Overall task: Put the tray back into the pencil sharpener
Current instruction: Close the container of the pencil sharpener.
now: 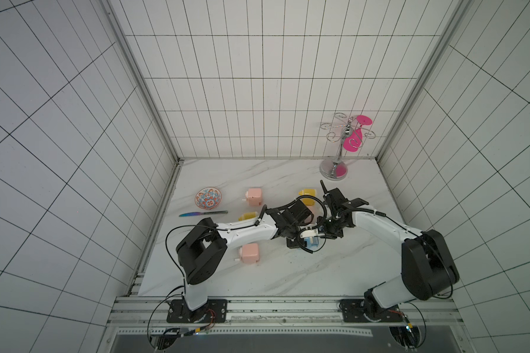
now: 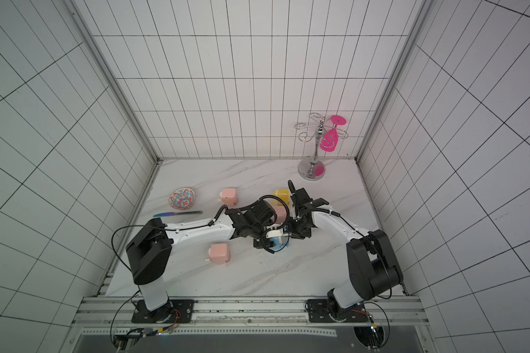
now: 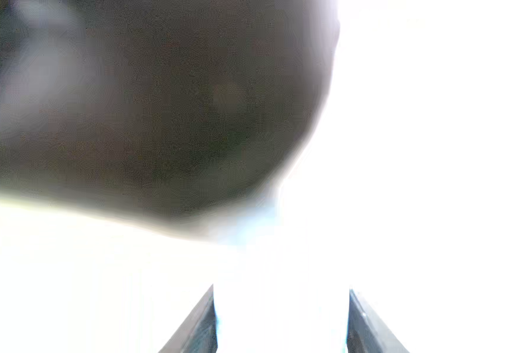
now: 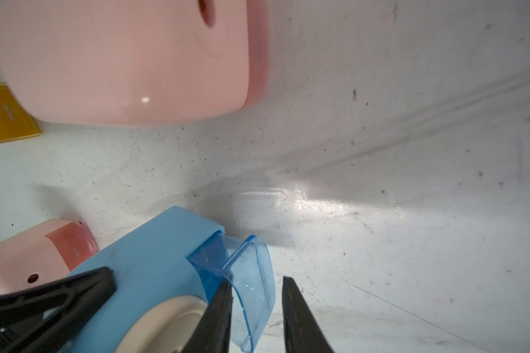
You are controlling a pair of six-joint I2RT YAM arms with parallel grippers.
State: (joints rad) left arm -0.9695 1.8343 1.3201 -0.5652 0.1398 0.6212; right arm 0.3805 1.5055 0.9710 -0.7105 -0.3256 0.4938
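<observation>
The blue pencil sharpener (image 4: 153, 259) with a cream crank stands mid-table, seen in both top views (image 1: 313, 243) (image 2: 278, 242). Its clear blue tray (image 4: 257, 262) sits part way into the sharpener's slot and sticks out at an angle. My right gripper (image 4: 256, 281) is open around the tray's outer end: one finger touches its edge, the other stands apart with a gap. My left gripper (image 3: 281, 288) grips the sharpener's body; one of its black fingers (image 4: 74, 290) lies against the blue side. The left wrist view is washed out white.
Pink sharpeners (image 1: 253, 196) (image 1: 250, 253) (image 4: 120, 61) and yellow ones (image 1: 308, 195) (image 1: 248, 216) stand around the blue one. A patterned bowl (image 1: 208, 198) and a knife (image 1: 202, 213) lie at the left. A metal glass stand (image 1: 334, 166) with a pink glass (image 1: 354, 139) is back right.
</observation>
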